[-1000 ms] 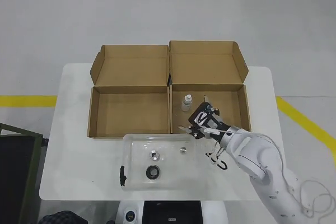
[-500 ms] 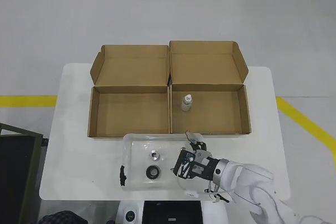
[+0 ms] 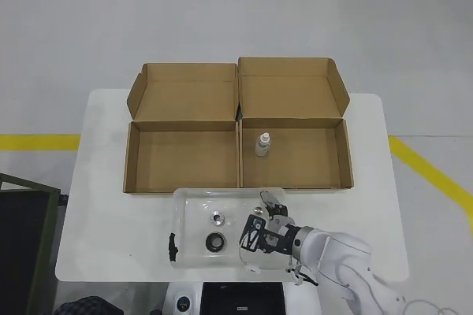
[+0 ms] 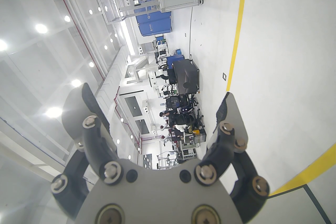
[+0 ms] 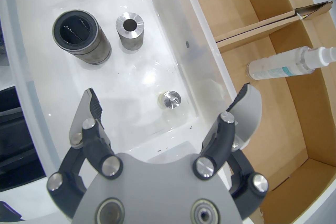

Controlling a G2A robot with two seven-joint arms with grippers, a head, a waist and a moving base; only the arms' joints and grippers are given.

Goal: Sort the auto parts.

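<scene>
Tabletop (image 3: 102, 197): white. Two open cardboard boxes stand side by side toward the far edge, walls touching, lids folded back.

Left box (image 3: 181, 161): brown floor bare.

Right box (image 3: 307, 157): holds one white spray bottle (image 3: 262, 144), standing upright close to the wall shared with the left box.

Clear tray (image 3: 189, 236): set at the middle of the tabletop's near edge, its far wall just beside the front walls of both boxes. Contents:
- a dark ribbed bearing sleeve (image 5: 80, 36), on end, in the left half toward the near wall;
- a steel bushing (image 5: 130, 30), on end, just beside the sleeve on its far side, not touching it;
- a small shiny cap (image 5: 170, 100), alone near the tray's far wall, well apart from the other two.

Black part (image 3: 172, 246): at the tray's left end. Whether it lies inside the wall or just outside cannot be told.

Right claw (image 5: 168, 91): above the right half of the tray, fingers spread wide, holding nothing. The cap lies below the gap between them, untouched.

Left claw (image 4: 156, 92): fingers apart and empty, pointed out at the room, off the tabletop.
</scene>
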